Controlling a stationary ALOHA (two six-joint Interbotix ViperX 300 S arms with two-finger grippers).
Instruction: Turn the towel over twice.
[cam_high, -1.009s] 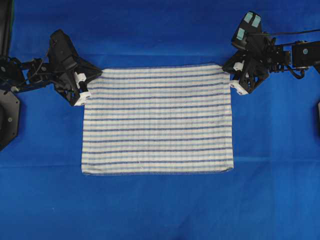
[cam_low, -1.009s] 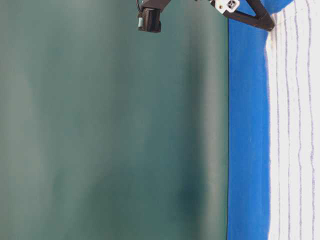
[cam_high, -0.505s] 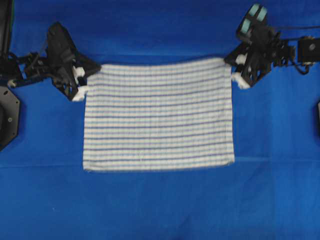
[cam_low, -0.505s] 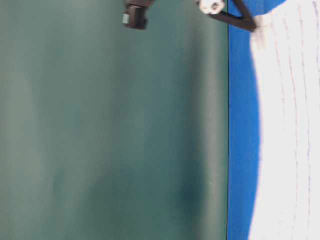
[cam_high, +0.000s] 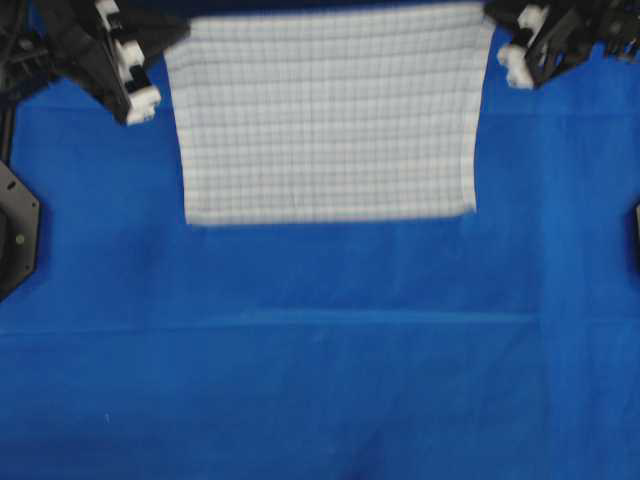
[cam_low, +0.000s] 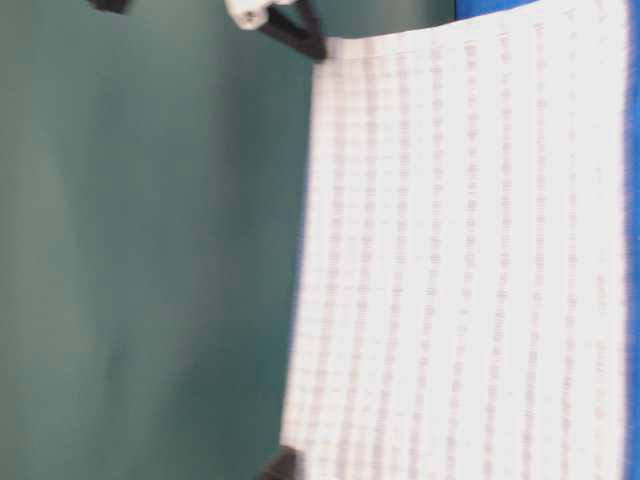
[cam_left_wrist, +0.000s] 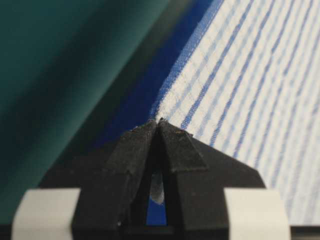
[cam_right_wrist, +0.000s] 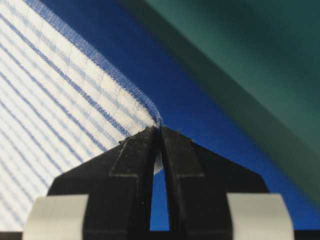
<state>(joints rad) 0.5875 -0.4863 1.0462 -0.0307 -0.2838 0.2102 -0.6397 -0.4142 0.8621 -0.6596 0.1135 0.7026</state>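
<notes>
While both grippers pinch its far corners, the towel (cam_high: 325, 110) hangs lifted over the blue table cover (cam_high: 320, 350). Left gripper (cam_left_wrist: 159, 122) clamped on one corner, right gripper (cam_right_wrist: 160, 129) on the other.

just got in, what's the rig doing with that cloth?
Both arms have the towel lifted by its two far corners. The left claw is shut on one corner and the right claw is shut on the other. In the table-level view the towel hangs as a stretched sheet above the blue table covering, with its lower edge near the cover; contact there can't be judged. No flip is visibly completed yet.
</notes>
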